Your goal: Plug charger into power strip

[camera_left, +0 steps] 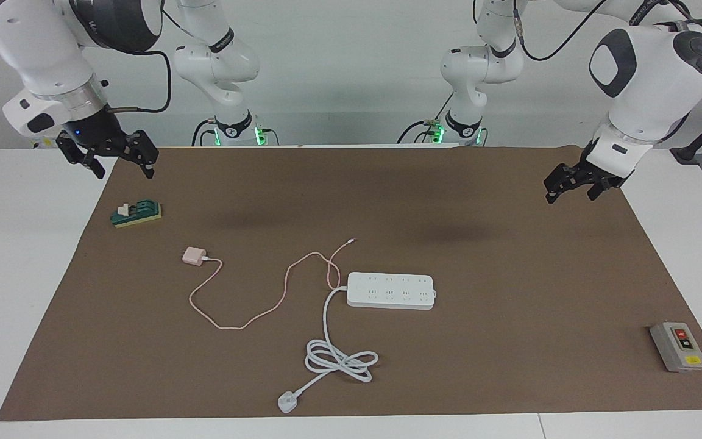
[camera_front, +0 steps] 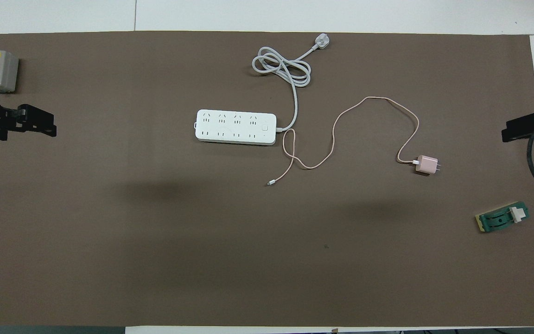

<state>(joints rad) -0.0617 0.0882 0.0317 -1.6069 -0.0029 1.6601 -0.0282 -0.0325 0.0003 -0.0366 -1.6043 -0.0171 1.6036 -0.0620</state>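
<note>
A long white rectangular multi-socket power strip point(camera_left: 390, 290) lies flat near the middle of the brown paper mat point(camera_left: 509, 341) that covers the white table point(camera_left: 16, 256), its sockets facing up. From the strip's end toward the right arm's end of the table, a thick white cord point(camera_left: 339, 356) runs away from the robots, coils into loose loops and ends in a white three-pin plug point(camera_left: 287, 402) near the mat's edge farthest from the robots. The small pale-pink cube-shaped charger point(camera_left: 192, 256) rests on the mat well apart from the strip, toward the right arm's end; in the overhead view it sits at about four o'clock from the strip point(camera_front: 236, 127), unplugged, with its prongs pointing away from the strip. Its thin pink cable point(camera_left: 247, 305) snakes across the mat toward the strip, loops just beside the strip's corded end, and its free tip lies nearer to the robots than the strip. The right gripper point(camera_left: 120, 161) hangs in the air over the mat's side edge at the right arm's end, jaws spread and holding nothing. Near it on the mat sits a small green and yellow block with a white clip point(camera_left: 136, 214). The left gripper point(camera_left: 573, 186) hovers over the mat's edge at the left arm's end, jaws released and empty. A grey switch box with a red switch and a yellow label point(camera_left: 679, 346) lies at that end, farther from the robots.
</note>
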